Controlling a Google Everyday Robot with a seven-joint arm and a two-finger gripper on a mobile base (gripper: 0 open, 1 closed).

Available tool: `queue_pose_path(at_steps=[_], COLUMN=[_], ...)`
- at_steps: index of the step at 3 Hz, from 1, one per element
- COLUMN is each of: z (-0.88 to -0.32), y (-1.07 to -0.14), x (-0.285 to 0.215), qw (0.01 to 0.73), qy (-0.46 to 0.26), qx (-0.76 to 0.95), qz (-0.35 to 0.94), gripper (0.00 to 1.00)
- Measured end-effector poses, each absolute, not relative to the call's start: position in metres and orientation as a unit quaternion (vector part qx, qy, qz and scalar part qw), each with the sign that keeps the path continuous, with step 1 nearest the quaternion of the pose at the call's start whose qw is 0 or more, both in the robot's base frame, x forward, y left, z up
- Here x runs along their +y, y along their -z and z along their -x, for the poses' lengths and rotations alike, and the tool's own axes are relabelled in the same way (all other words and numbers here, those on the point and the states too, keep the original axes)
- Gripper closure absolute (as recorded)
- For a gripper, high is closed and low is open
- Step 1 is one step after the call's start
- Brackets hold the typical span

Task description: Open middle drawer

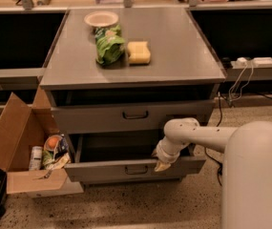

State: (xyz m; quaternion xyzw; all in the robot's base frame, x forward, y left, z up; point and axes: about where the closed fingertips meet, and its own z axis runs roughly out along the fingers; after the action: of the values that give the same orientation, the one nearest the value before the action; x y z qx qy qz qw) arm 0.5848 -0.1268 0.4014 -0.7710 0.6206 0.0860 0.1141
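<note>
The middle drawer (pixel 102 171) is a wide grey metal drawer, pulled well out of the cabinet, with its dark inside showing above its front. Its small dark loop handle (pixel 136 169) sits at the middle of the front. My gripper (pixel 162 165) is at the top edge of that front, just right of the handle, at the end of my white arm (pixel 193 135). The taller top drawer (pixel 92 119) above is nearly closed. The bottom drawer is hidden under the pulled-out one.
On the cabinet top (pixel 183 46) lie a white plate (pixel 101 18), a green bag (pixel 109 46) and a yellow sponge (pixel 139 52). An open cardboard box (pixel 11 142) with a can and packets stands at the left. My white body (pixel 257 175) fills the right foreground. Cables (pixel 243 75) hang at the right.
</note>
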Motion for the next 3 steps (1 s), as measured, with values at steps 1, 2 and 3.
queue_pose_path(at_steps=[1, 2, 3], z=[-0.583, -0.561, -0.561], y=[-0.412, -0.408, -0.408], x=[-0.134, -0.139, -0.139], qw=[0.123, 0.114, 0.114], qy=[-0.065, -0.068, -0.068], qx=[0.616, 0.604, 0.604], qz=[0.776, 0.786, 0.786], gripper=[1.0, 1.0, 0.81])
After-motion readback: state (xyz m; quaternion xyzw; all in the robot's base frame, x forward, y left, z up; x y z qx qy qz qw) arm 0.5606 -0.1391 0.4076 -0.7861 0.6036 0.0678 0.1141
